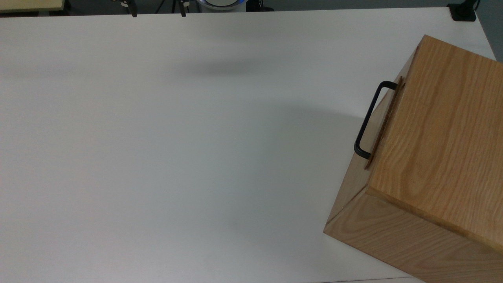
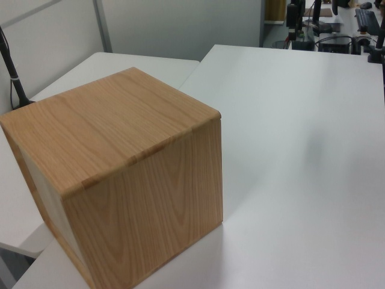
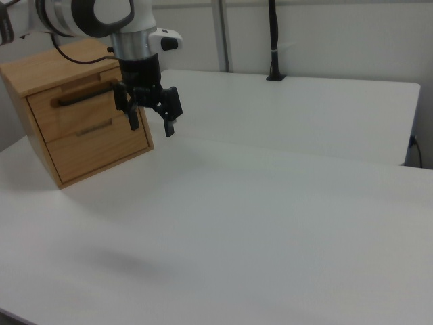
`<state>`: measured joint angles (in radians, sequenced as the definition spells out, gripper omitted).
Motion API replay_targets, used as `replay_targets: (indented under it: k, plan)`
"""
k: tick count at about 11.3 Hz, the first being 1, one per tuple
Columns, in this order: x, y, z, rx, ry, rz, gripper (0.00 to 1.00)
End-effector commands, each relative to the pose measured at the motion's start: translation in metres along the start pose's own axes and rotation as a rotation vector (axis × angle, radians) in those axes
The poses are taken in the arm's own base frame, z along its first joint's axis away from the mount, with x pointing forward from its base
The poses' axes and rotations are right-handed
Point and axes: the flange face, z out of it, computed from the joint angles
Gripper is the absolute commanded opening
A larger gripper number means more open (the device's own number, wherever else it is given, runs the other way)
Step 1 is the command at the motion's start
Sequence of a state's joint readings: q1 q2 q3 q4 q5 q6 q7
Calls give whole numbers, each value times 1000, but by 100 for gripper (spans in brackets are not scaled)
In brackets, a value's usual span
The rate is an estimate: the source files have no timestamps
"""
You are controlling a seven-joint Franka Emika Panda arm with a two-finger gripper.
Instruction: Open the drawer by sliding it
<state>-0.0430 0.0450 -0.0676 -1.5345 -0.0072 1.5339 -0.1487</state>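
The drawer [image 3: 47,112] is the upper panel in the oak cabinet [image 3: 40,71] at the right view's far left, pushed in, with a black bar handle [image 3: 84,98]. The top view has the drawer's front edge [image 1: 387,122] and the handle [image 1: 367,118] on the cabinet [image 1: 440,129] at the top view's right. My gripper [image 3: 150,123] hangs open in the air just in front of the cabinet in the right view, holding nothing and clear of the handle. Two dark fingertips [image 1: 134,11] poke in at the top view's upper edge. The left view shows the cabinet [image 2: 120,180] from its plain sides.
The white table [image 1: 177,157] stretches wide to the top view's left of the cabinet. A second, lower panel [image 3: 101,145] sits under the drawer. A black post [image 3: 273,40] stands on the far table in the right view. Desks with equipment [image 2: 325,24] lie beyond in the left view.
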Motion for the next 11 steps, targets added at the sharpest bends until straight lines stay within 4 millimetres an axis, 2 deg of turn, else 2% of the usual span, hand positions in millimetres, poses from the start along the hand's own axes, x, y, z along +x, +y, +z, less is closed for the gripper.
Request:
replay_targets:
  k: [1, 3, 6, 8, 10, 11]
  plan:
    - [0, -8, 0, 13, -14, -5, 100]
    - [0, -5, 0, 14, -11, 1, 100]
    - [1, -12, -10, 51, 18, -6, 100]
    - [5, -28, -13, 233, 44, 14, 100]
    - [14, -44, -23, 364, 94, 209, 100]
    - [23, -60, -25, 396, 113, 299, 100]
